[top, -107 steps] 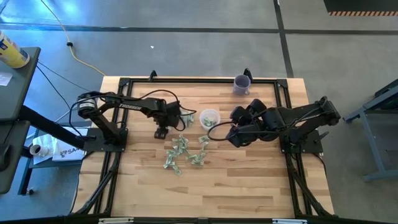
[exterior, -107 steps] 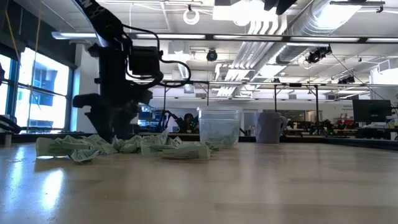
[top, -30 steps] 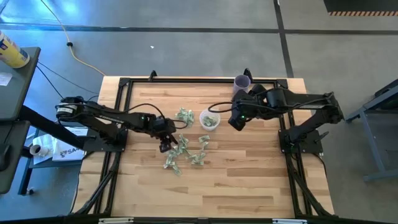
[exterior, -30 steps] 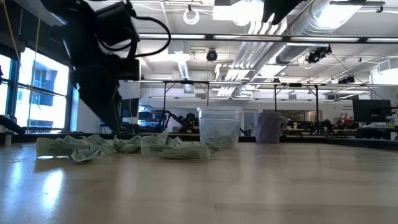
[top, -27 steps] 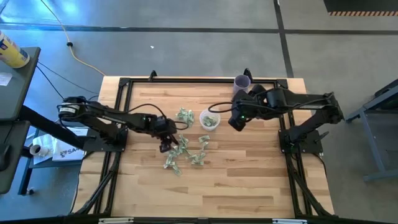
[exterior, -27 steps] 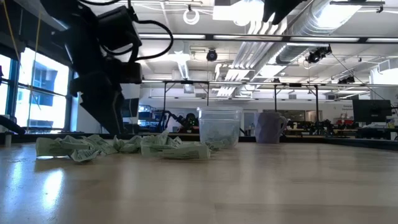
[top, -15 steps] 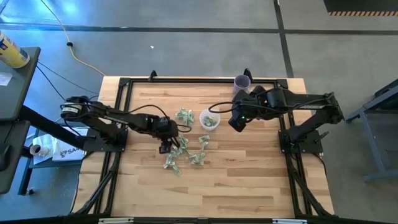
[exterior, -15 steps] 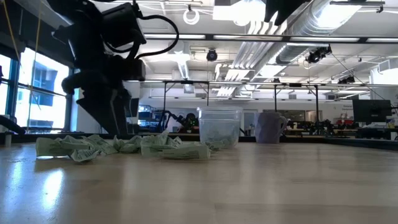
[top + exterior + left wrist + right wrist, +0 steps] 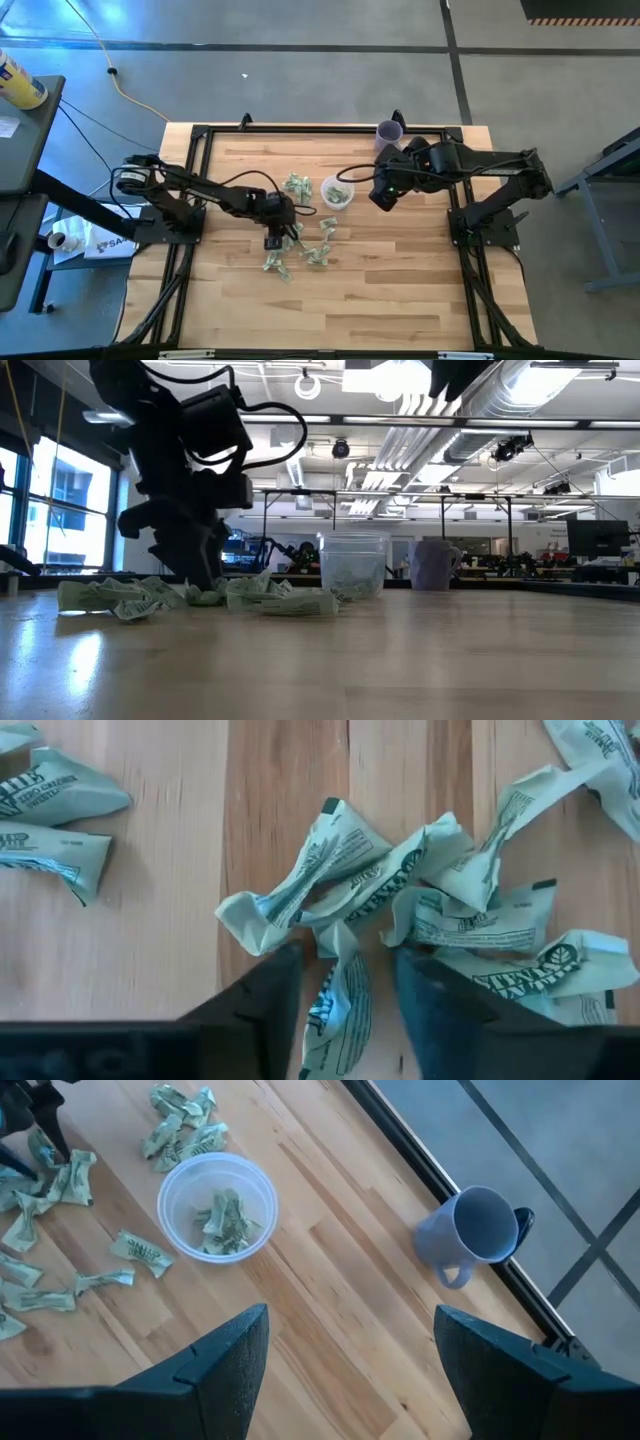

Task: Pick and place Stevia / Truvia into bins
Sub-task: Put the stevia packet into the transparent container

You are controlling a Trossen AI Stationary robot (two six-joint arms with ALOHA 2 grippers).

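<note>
My table (image 9: 400,290) is a pale wood top fenced by a dark frame along its back and sides. The near half of the wood lies bare, so there is room toward the front edge. The middle is busier.

My left gripper (image 9: 274,240) is low over the pile of Stevia packets (image 9: 295,245) at mid-table. Through the left wrist camera, my two dark fingers (image 9: 262,1010) stand apart, and one crumpled packet (image 9: 335,1010) lies in the gap between them, with neither finger pressing on it as far as I can see. More packets (image 9: 460,920) bunch up just ahead of the fingertips and off to one side. Two others (image 9: 55,815) lie well apart from that bunch on bare wood. In the low view the gripper (image 9: 200,575) reaches down to the table at the heap's edge.

The clear cup (image 9: 336,192) stands upright behind the pile, nearer my right arm. It already holds a few green packets (image 9: 227,1220). A small cluster of packets (image 9: 297,186) lies just beside the cup on its left.

My right gripper (image 9: 380,198) hangs above the table just right of the cup, its fingers (image 9: 220,1365) spread wide and holding nothing. A purple mug (image 9: 389,133) sits at the back edge against the frame, well apart from the cup.
</note>
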